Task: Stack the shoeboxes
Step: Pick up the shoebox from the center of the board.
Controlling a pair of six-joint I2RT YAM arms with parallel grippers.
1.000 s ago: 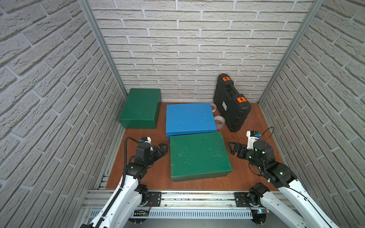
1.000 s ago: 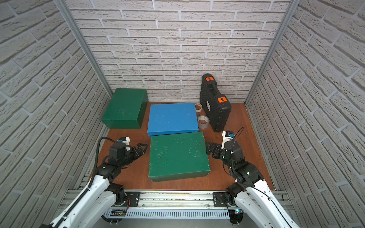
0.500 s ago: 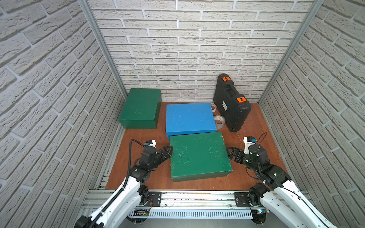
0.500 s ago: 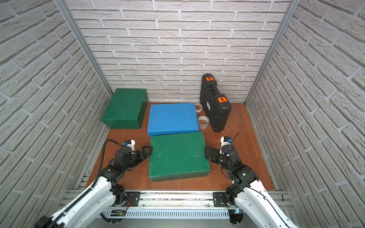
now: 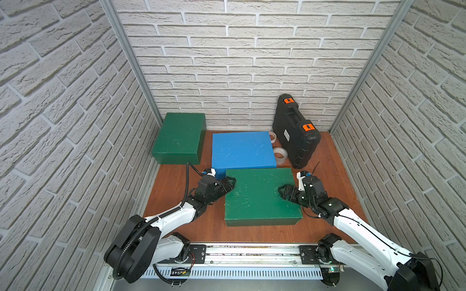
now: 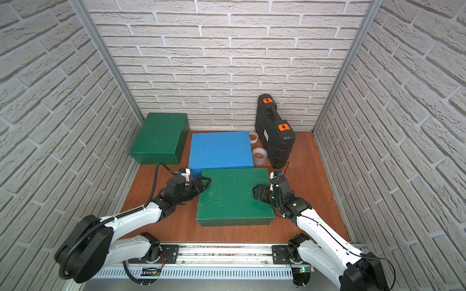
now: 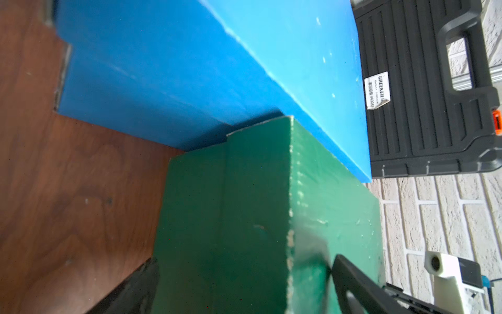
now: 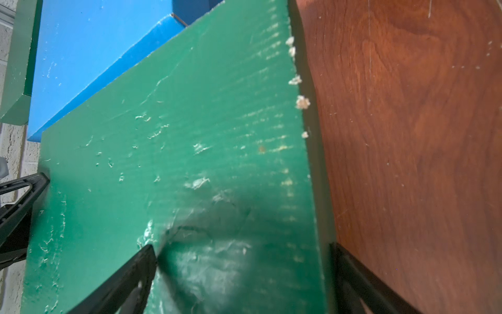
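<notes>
Three shoeboxes lie on the wooden floor in both top views. A dark green one (image 5: 259, 199) is nearest the front, the blue one (image 5: 242, 150) touches its far side, and another green one (image 5: 179, 138) sits in the back left corner. My left gripper (image 5: 227, 186) is open and straddles the near green box's left edge (image 7: 290, 217): one finger (image 7: 345, 274) over the lid, the other (image 7: 138, 285) low beside the wall. My right gripper (image 5: 283, 192) is open and straddles the right edge the same way, its upper fingertip (image 8: 146, 255) touching the scuffed lid (image 8: 203, 122).
A black case with orange latches (image 5: 295, 136) leans on the back wall at the right. Two tape rolls (image 5: 280, 154) lie between it and the blue box. Brick walls close three sides, and a metal rail (image 5: 252, 254) runs along the front.
Both arms have moved inward from beside the near green box, and their open jaws now reach over its left and right edges. That box has shifted slightly to the right.
</notes>
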